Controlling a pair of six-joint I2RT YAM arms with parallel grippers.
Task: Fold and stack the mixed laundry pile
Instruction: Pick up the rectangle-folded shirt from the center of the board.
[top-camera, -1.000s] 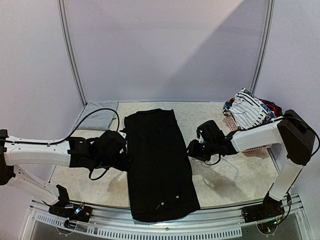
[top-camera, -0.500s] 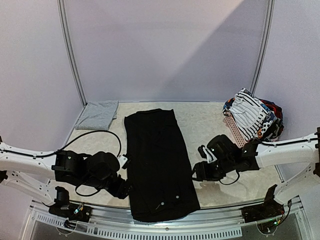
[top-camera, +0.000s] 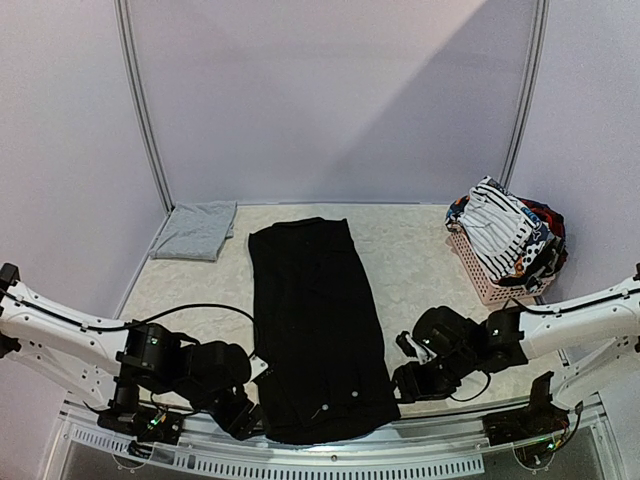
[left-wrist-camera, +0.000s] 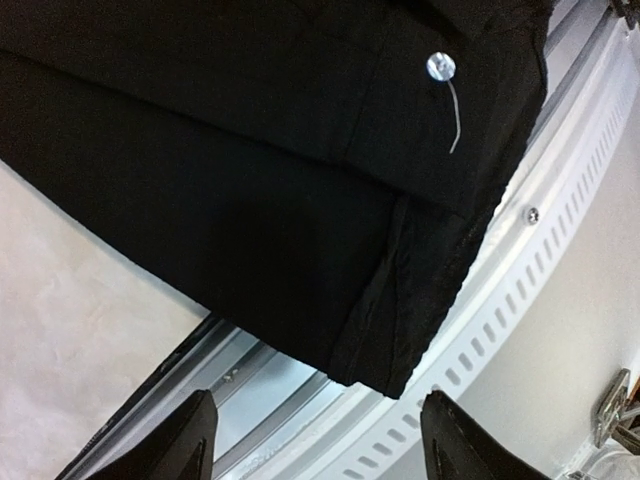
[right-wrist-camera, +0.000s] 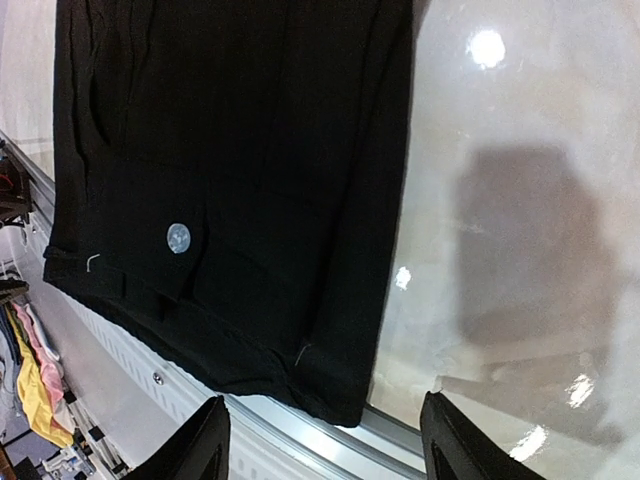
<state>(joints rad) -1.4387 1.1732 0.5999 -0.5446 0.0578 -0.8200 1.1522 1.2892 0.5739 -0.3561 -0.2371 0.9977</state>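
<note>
Folding of the black trousers (top-camera: 318, 320) is getting under way, as I judge it. They are lying flat down the middle of the table (top-camera: 420, 250), running from 12 o'clock to 6 o'clock. The waistband end is drooping over the slotted front rail (left-wrist-camera: 560, 250) at 6 o'clock.

The left gripper (top-camera: 240, 418) is hovering at 7 o'clock, just beside the near left corner of the garment. Its wrist view is showing both fingers spread apart with nothing between them (left-wrist-camera: 315, 440). The right gripper (top-camera: 408, 385) is hanging at 5 o'clock, near the opposite corner, likewise parted and empty (right-wrist-camera: 325, 440). A pale button (right-wrist-camera: 178, 238) is showing on the waistband.

A folded grey garment (top-camera: 195, 230) is sitting at 10 o'clock, well apart from the trousers. The rest of the pile, topped by a white black-striped piece (top-camera: 500, 225), is heaping out of the pink basket (top-camera: 480, 275) at 2 o'clock.

The next move is calling for both grippers to close on the two waistband corners. They would then be lifting together and carrying that edge toward 12 o'clock. Uneven pinches would be skewing the fold.
</note>
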